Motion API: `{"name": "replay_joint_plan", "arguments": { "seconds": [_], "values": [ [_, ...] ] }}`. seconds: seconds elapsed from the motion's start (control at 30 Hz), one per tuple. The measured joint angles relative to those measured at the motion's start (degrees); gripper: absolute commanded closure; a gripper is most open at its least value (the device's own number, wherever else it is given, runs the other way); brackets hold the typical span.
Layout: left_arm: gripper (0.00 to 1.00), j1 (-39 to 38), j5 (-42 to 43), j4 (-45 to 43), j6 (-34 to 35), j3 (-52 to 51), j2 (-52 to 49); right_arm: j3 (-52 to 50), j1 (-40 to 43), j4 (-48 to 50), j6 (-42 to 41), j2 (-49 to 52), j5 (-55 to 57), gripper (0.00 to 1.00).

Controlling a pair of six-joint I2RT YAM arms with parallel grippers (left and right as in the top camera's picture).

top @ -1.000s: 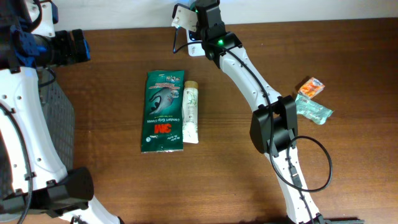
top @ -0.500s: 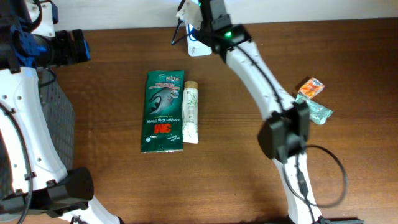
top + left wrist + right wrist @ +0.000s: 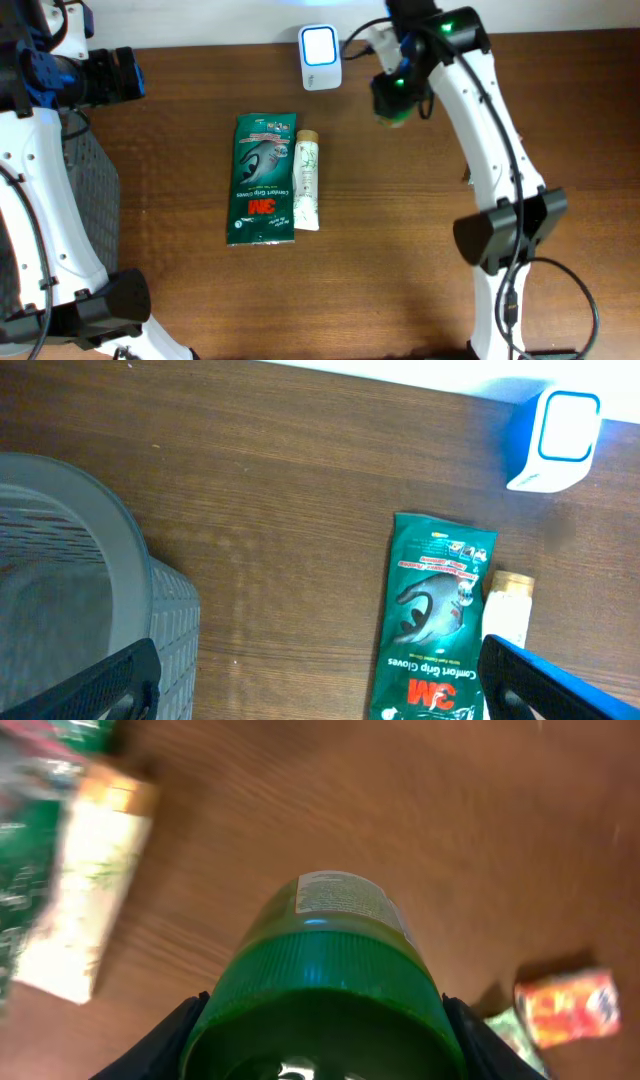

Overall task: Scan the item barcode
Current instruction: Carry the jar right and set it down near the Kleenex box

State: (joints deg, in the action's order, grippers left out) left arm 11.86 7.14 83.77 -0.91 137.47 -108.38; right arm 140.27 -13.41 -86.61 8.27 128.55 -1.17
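1. The right gripper point(image 3: 392, 88) is clamped partway closed around the green bottle point(image 3: 325, 960), held just right of the scanner point(image 3: 320, 58), probably to set it down.
2. The left gripper point(image 3: 320, 695) is spread wide and empty, well left of the scanner, likely keeping clear.

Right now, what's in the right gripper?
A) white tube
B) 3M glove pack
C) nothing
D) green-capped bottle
D: the right wrist view shows the right gripper with a finger on each side of the green-capped bottle, while the 3M glove pack and white tube lie on the table in the overhead view.
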Motion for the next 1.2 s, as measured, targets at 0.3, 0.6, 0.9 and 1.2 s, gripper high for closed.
{"name": "replay_joint_plan", "arguments": {
  "seconds": [0.3,0.6,0.9,1.2],
  "values": [
    [0.01,0.00,-0.02,0.00,0.00,0.00,0.00,-0.07,13.66,1.68,-4.11,10.19,3.15,0.87],
    [0.01,0.00,-0.02,0.00,0.00,0.00,0.00,-0.24,22.49,3.06,-8.17,12.09,5.16,0.79],
    [0.01,0.00,0.00,0.00,0.02,0.00,0.00,-0.24,23.50,10.67,-8.63,12.79,5.22,0.78],
    [0.01,0.00,0.00,0.00,0.00,0.00,0.00,-0.24,23.43,11.06,-8.85,15.58,1.88,0.56]
  ]
}}
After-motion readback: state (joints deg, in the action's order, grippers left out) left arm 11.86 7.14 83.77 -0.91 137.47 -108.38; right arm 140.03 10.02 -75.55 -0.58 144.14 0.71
